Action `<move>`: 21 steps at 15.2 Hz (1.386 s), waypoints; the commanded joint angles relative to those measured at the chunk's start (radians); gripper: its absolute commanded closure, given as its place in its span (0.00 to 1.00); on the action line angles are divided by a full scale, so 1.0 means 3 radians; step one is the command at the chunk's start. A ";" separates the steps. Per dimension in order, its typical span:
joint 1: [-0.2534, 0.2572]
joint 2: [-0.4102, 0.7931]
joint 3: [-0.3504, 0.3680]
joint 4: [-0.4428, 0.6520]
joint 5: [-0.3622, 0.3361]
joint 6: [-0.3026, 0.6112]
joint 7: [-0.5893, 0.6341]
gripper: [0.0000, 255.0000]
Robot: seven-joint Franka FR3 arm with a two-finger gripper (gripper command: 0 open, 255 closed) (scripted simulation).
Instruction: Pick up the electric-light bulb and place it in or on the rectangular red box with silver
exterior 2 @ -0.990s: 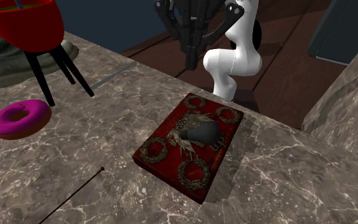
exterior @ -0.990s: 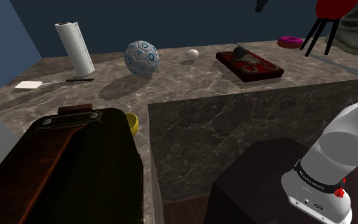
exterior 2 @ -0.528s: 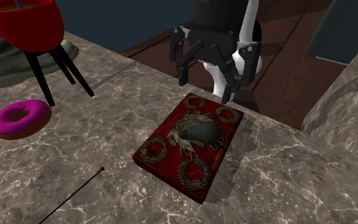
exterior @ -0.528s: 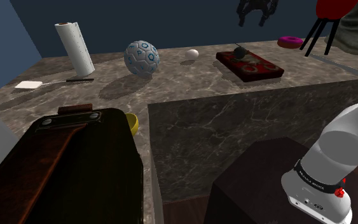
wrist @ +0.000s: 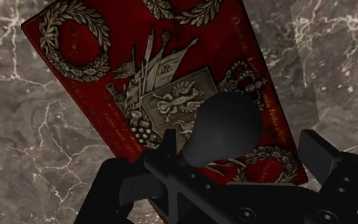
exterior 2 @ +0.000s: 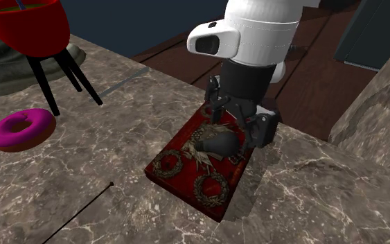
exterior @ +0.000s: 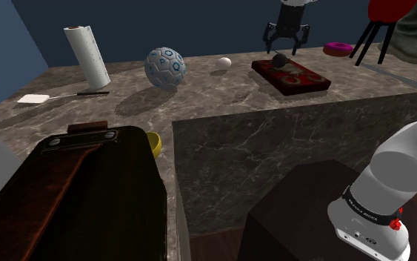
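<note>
A dark, nearly black light bulb (exterior 2: pixel 221 143) lies on its side on top of a flat red box with silver wreaths and a crest (exterior 2: pixel 186 175), which rests on the marble counter. My black gripper (exterior 2: pixel 238 119) hangs open just above the bulb, one finger on each side. In the wrist view the bulb (wrist: pixel 227 130) sits between the spread fingers (wrist: pixel 320 156) on the box (wrist: pixel 82 76), and neither finger touches it. In the shoulder view the gripper (exterior: pixel 286 41) stands over the bulb (exterior: pixel 279 59) and box (exterior: pixel 303 80) at the counter's far end.
A pink doughnut (exterior 2: pixel 21 129) and a red bowl on black legs (exterior 2: pixel 30 24) stand beyond the box. Along the counter are a patterned ball (exterior: pixel 164 68), a small white egg shape (exterior: pixel 224 63) and a paper-towel roll (exterior: pixel 88 55). A dark brown case (exterior: pixel 81 193) lies nearer.
The gripper has opened and come down from high above the counter to just over the bulb. Bulb and box have stayed where they were.
</note>
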 commanded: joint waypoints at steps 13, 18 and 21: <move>-0.0005 0.0037 -0.0001 -0.0259 -0.0002 0.0291 0.0044 0.00; -0.0005 0.0037 -0.0001 -0.0259 -0.0002 0.0292 0.0044 1.00; -0.0005 0.0037 -0.0001 -0.0259 -0.0002 0.0292 0.0044 1.00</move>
